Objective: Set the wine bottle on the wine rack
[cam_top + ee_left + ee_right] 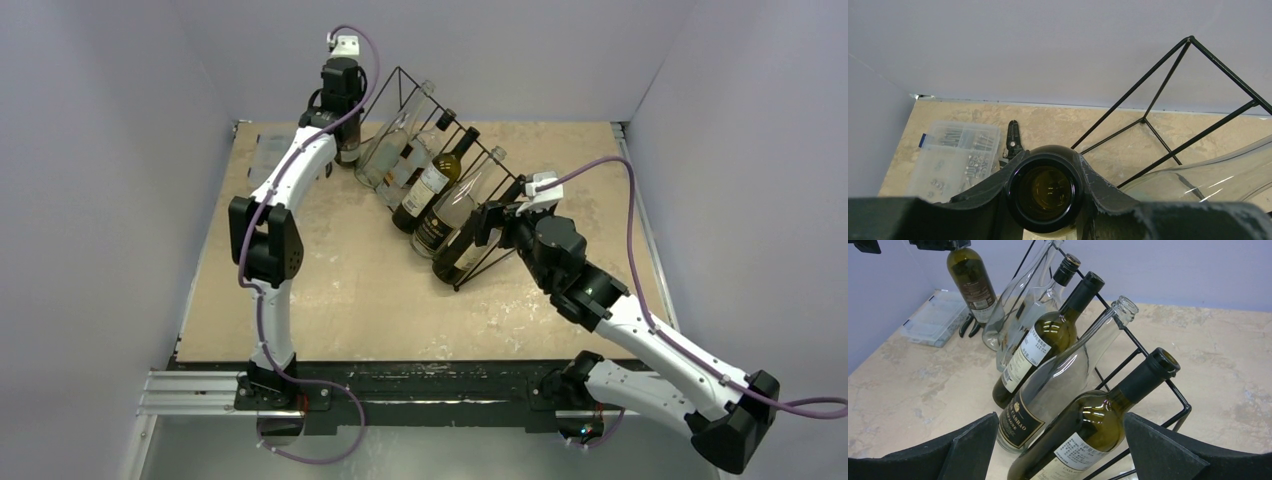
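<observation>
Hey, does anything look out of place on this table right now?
One dark bottle is held upright off the wine rack by the left arm's fingers; a parts box and pliers lie beside it.

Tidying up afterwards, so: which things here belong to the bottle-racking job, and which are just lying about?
Job: wine bottle, held in the left gripper; wine rack; racked bottles.
Lying about: clear parts box; pliers beside it.
</observation>
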Motion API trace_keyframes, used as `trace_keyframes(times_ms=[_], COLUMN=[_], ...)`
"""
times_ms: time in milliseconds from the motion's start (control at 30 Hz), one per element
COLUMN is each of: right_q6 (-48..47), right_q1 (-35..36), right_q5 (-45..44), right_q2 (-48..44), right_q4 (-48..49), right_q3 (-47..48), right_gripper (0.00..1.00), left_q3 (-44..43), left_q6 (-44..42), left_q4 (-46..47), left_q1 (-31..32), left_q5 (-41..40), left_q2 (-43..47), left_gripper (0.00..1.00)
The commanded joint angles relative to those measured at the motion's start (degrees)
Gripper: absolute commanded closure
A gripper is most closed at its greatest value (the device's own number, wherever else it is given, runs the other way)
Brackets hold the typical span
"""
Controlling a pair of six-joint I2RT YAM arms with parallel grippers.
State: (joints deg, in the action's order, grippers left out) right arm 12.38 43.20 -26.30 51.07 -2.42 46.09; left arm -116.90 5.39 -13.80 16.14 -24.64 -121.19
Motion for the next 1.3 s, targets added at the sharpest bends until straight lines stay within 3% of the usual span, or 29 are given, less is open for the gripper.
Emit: trace_keyframes(times_ms=[0, 867, 1267], right_q6=[-0.11, 0.79, 1.15], right_q1=[-0.73, -2.69, -3.52], right_q5=[1.78, 3.87, 4.74], right_q2=[0.21, 1.57, 1.84], right_q4=[1.93, 2.15, 2.13], right_q3=[2.53, 1.90, 1.73], right_gripper=[0.01, 0.01, 0.01], left_q3=[-4.34, -6.50, -7.02], left_q6=[0.52, 2.86, 3.87], left_q4=[8.01, 9.31, 14.91], left_q1=[-0.32, -0.32, -0.32], left_q5=[1.26, 6.01, 12.61], left_q2=[0.58, -6.70, -9.86], left_gripper=[0.98, 0.77, 0.62])
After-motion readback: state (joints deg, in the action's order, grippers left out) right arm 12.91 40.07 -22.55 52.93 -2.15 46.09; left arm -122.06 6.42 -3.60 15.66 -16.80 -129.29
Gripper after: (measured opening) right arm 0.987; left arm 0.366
